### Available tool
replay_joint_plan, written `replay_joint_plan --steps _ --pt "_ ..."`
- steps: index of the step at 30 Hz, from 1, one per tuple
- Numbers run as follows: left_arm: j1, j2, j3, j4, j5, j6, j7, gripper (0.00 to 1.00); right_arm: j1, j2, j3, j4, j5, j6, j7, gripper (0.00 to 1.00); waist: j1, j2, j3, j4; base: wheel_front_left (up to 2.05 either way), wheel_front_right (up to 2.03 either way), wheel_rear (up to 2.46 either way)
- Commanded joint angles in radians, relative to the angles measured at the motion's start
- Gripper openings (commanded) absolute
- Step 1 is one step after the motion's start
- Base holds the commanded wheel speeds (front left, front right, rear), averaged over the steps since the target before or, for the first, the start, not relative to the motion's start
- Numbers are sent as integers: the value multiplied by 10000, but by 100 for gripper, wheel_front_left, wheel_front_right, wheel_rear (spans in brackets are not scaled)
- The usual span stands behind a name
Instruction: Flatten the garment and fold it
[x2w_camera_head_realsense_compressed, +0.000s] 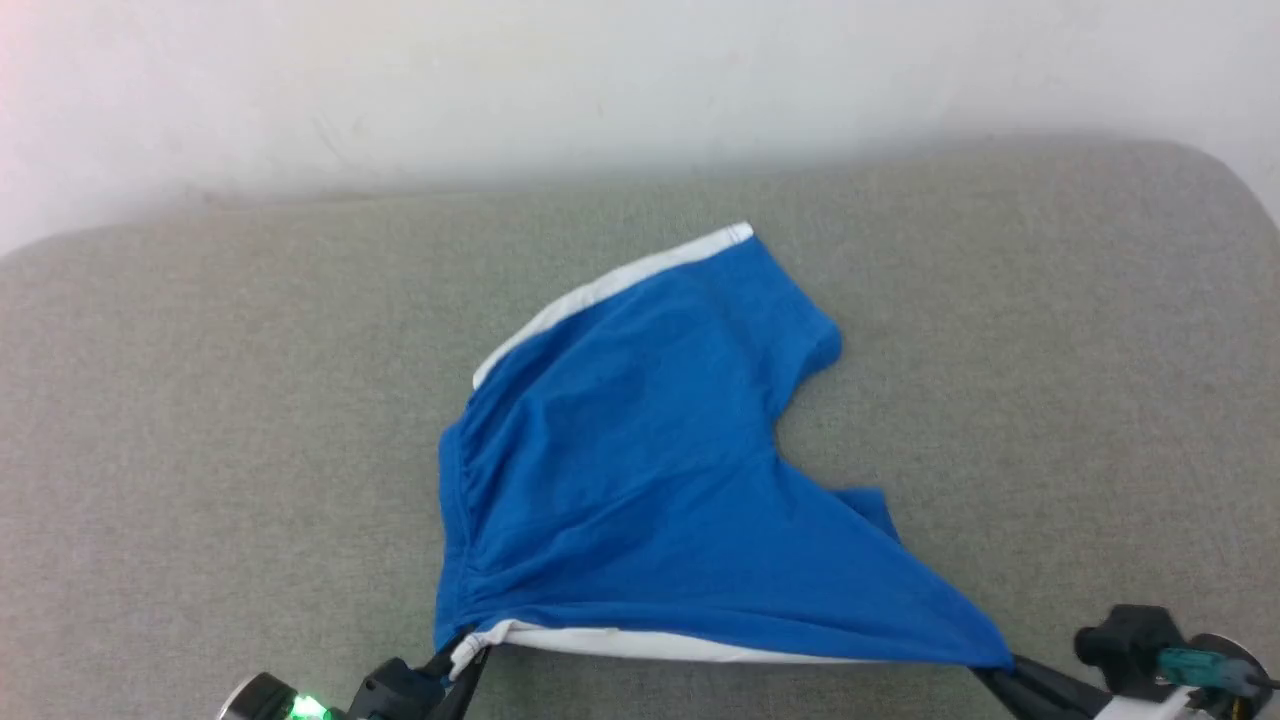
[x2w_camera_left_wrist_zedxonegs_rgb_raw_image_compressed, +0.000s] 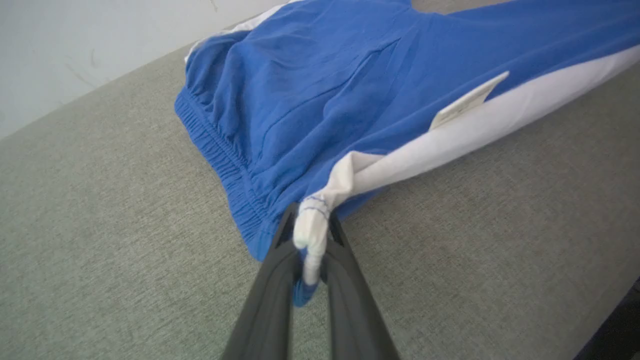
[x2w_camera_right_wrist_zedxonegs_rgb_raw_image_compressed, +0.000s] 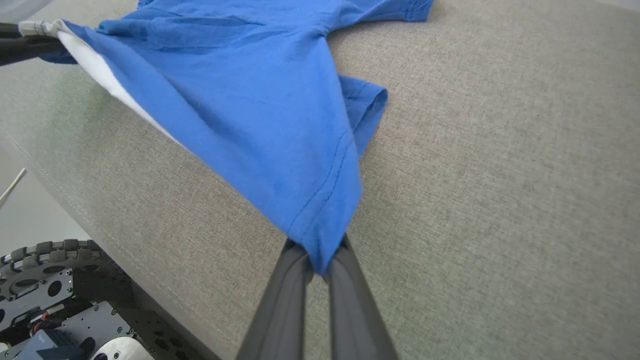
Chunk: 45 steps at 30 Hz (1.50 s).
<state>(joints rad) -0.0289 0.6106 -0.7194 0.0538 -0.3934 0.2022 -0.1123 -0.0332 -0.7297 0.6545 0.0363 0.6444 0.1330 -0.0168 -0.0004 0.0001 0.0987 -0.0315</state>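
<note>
**Blue shorts stretched between both hands**

The blue shorts (x2w_camera_head_realsense_compressed: 640, 470) lie spread on a grey upholstered surface (x2w_camera_head_realsense_compressed: 200, 450) in front of a pale wall (x2w_camera_head_realsense_compressed: 600, 80), with their near edge pulled taut between the two hands.

The left hand (x2w_camera_head_realsense_compressed: 462, 655) is closed narrow on the bunched white corner where the gathered waistband (x2w_camera_left_wrist_zedxonegs_rgb_raw_image_compressed: 220, 150) meets the white side stripe (x2w_camera_left_wrist_zedxonegs_rgb_raw_image_compressed: 500, 110). In the left wrist view the cloth is pinched between the dark fingers (x2w_camera_left_wrist_zedxonegs_rgb_raw_image_compressed: 345, 280). A small white tag (x2w_camera_left_wrist_zedxonegs_rgb_raw_image_compressed: 467, 100) sticks out just above the stripe.

The right hand (x2w_camera_head_realsense_compressed: 1000, 668) is clamped tight on the blue hem corner of the near leg, and the right wrist view shows the fabric drawn to a point between its fingers (x2w_camera_right_wrist_zedxonegs_rgb_raw_image_compressed: 350, 300).

The other leg lies flat farther back, its own white stripe along the far edge. The robot's wheeled base (x2w_camera_right_wrist_zedxonegs_rgb_raw_image_compressed: 45, 280) shows below the surface's edge.
</note>
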Motion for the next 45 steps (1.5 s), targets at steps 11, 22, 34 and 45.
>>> replay_joint_plan --steps 11,22,34,45 --pt "-1470 -227 222 -21 338 -64 -361 0 -1017 801 -2059 -740 -1916 -23 785 0 4 -1 -5 494 0 0 0" --pt "-3708 -1234 735 1684 312 -165 -1022 0 -5953 942 -452 1275 -1846 -23 2247 0 4 -1 1937 1075 0 0 0" --pt "-5815 -2346 820 2605 544 -49 -1212 0 -10837 1710 1176 4869 -1236 -23 2848 0 4 -1 4507 2043 0 0 0" --pt "-6056 -2668 459 3216 638 -234 -1299 73 -11702 2247 3049 7127 -389 -23 2200 38 4 -1 4354 2226 0 0 0"
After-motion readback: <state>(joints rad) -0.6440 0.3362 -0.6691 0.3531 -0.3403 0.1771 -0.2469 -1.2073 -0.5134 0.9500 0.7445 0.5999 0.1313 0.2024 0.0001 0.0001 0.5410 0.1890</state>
